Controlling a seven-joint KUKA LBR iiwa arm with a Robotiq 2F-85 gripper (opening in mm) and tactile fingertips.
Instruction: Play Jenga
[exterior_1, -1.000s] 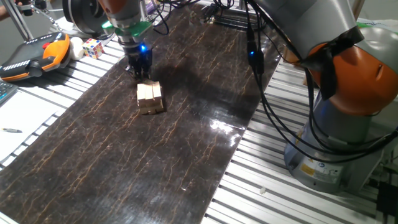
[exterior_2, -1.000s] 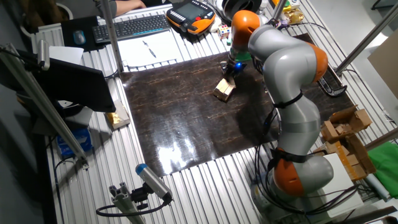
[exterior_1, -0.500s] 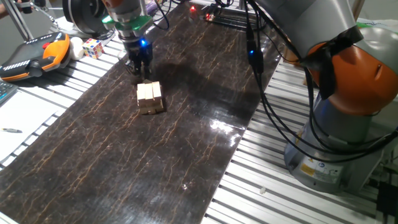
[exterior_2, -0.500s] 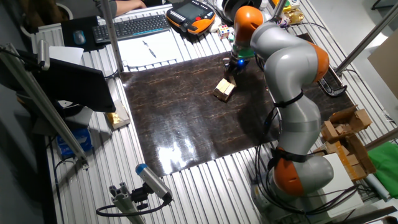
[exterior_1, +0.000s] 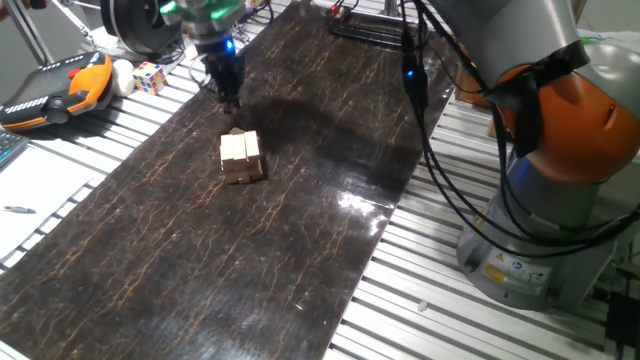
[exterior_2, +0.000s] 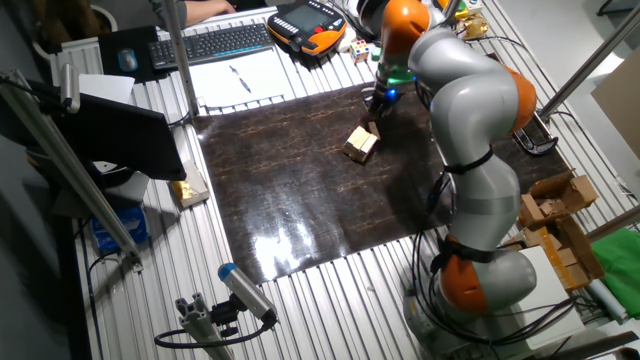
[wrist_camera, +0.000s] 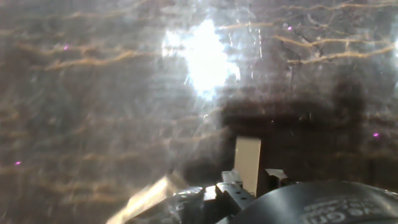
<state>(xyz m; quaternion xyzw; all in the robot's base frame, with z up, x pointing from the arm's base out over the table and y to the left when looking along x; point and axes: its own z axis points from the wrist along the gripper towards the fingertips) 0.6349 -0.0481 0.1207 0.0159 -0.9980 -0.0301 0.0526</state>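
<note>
A dark, glossy marbled counter (exterior_1: 300, 200) is seen lying across a table of ribbed metal slats (exterior_1: 440, 300). The Jenga (exterior_1: 241, 157) stack, a small block of light tan wooden pieces, is set on the counter toward its far end, closer to the left long edge than to the right one, as shown in one fixed view; in the other fixed view the Jenga (exterior_2: 360, 144) is found near the far edge of the counter. The gripper (exterior_1: 229, 93) is held above the counter just beyond the stack, apart from it, with a blue light lit above its fingers. In the hand view a single tan block (wrist_camera: 248, 163) is seen upright between the two fingertips, but it stands below the jaws, which are empty. Beyond the left long edge, on the slats, a multicoloured puzzle cube (exterior_1: 150, 76) and an orange and black handheld pendant (exterior_1: 55, 88) are placed
</note>
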